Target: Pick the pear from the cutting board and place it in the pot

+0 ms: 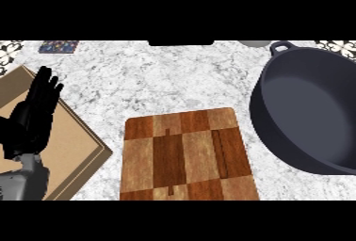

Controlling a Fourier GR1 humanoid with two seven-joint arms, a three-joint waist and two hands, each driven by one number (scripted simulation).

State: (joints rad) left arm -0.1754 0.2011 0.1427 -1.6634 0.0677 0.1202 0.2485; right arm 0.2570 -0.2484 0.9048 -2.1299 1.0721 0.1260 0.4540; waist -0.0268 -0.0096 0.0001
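No text can be read — none anywhere.

The surface (173, 80) is pale marble, white mottled with grey, evenly lit. Black-and-white patterned tiles (10, 50) show at both far corners. A flat tan box (73, 141) lies at its left.

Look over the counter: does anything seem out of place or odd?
Yes: the cutting board is bare, with no pear on it, and none shows in the pot at right either. Nothing looks spilled or damaged.
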